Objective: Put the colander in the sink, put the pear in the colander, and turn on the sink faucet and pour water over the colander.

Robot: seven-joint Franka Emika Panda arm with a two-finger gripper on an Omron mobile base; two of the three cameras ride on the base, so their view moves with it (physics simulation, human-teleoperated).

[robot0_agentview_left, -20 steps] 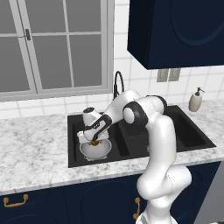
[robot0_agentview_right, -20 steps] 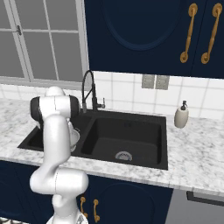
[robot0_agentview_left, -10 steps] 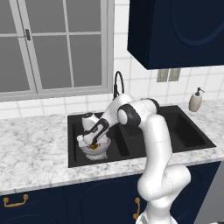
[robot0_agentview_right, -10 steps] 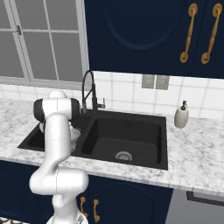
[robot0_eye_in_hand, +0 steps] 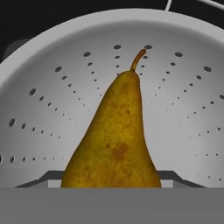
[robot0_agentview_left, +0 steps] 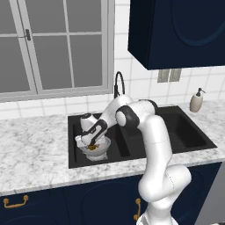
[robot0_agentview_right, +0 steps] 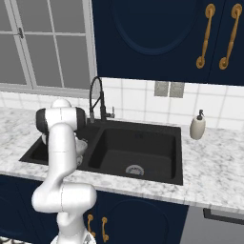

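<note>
Both base views look forward and down from behind the arm, one from its left and one from its right, sharing the sink (robot0_agentview_left: 176, 132) (robot0_agentview_right: 138, 147) and the counter (robot0_agentview_left: 30, 149) (robot0_agentview_right: 214, 162). The hand view sits very close (almost inside) the colander (robot0_eye_in_hand: 52, 87), facing the pear (robot0_eye_in_hand: 116, 144) at frame centre.

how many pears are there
1. The pear lies inside the colander, which sits in the left basin of the sink. The arm may hide more fruit.

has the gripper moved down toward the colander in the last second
Yes. In the left base view the gripper has sunk lower into the left basin of the sink, down to the colander with the pear.
</note>
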